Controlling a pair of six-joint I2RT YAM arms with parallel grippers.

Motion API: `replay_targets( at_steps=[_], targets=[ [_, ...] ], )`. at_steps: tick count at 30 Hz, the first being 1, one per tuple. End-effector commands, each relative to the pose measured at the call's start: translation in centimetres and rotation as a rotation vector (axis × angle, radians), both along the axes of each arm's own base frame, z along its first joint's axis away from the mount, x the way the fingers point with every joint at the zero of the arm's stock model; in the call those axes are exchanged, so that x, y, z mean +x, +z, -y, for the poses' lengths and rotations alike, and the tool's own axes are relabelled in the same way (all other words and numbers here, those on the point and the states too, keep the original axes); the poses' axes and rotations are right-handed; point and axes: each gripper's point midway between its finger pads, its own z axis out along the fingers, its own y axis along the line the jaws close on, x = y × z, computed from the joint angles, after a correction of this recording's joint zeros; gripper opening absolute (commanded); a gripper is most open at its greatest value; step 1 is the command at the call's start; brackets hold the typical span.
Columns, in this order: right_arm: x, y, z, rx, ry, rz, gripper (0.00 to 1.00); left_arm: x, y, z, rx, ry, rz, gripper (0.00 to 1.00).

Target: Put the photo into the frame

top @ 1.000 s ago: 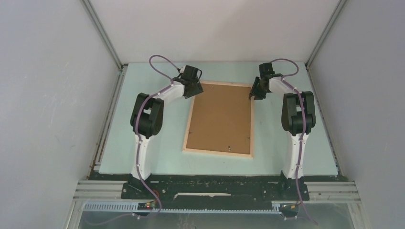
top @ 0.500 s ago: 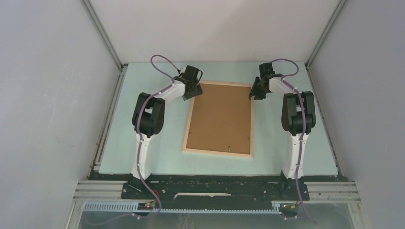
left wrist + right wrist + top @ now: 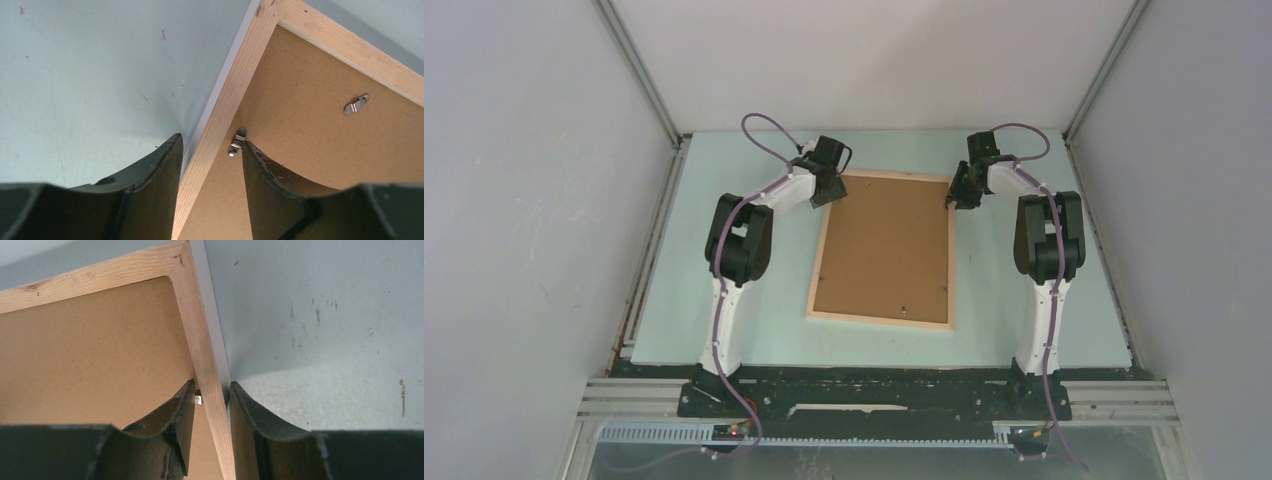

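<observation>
Pale wood frame [image 3: 879, 320] lies face down about the middle of the green table [image 3: 994, 300], its brown backing board [image 3: 886, 245] turned up. At the frame's far left corner the left gripper [image 3: 211, 142] stands spread astride the rail, one finger over the table, the other just beside a metal clip [image 3: 237, 143] on the board. At the far right corner the right gripper [image 3: 212, 387] pinches the rail between its fingers.

plain grey walls [image 3: 524, 200] enclose a pale green table [image 3: 724, 330] on three sides; metal rails [image 3: 639, 70] line the back corners.
</observation>
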Motion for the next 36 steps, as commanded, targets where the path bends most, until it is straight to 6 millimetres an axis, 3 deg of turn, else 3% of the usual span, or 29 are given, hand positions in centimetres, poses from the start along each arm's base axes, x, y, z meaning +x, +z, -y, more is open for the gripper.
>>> replay_targets(
  at_steps=[1, 9, 18, 21, 24, 28, 30, 33, 36],
  targets=[
    [0.2, 0.5, -0.7, 0.023, 0.021, 0.02, 0.39, 0.7, 1.4, -0.9, 0.022, 0.056, 0.035, 0.5],
    [0.1, 0.6, -0.8, 0.027, 0.021, 0.02, 0.39, 1.1, 1.1, -0.8, -0.012, 0.087, 0.046, 0.3],
    [0.1, 0.7, -0.8, 0.03, 0.022, 0.023, 0.39, 1.2, 2.0, -1.2, -0.023, 0.096, 0.073, 0.24],
    [0.1, 0.6, -0.8, 0.03, 0.023, 0.022, 0.39, 1.6, 3.3, -0.7, -0.016, 0.042, 0.098, 0.34],
    [0.1, 0.4, -0.7, 0.033, 0.021, 0.018, 0.39, 1.9, 5.9, -0.5, 0.04, -0.013, 0.146, 0.51],
    [0.0, 0.4, -0.5, 0.027, 0.017, 0.017, 0.39, 1.6, 8.9, -1.5, 0.115, -0.033, 0.199, 0.63],
    [0.1, 0.5, -0.1, 0.012, 0.007, 0.022, 0.39, 1.0, 9.8, -1.9, 0.138, -0.05, 0.211, 0.69],
    [0.0, -0.4, 0.5, -0.005, -0.016, 0.005, 0.4, -0.5, 11.9, -2.0, 0.201, -0.072, 0.249, 0.9],
    [-0.9, -1.0, 0.7, -0.015, -0.047, -0.034, 0.4, -2.6, 14.5, -1.0, 0.215, -0.123, 0.294, 0.99]
  ],
)
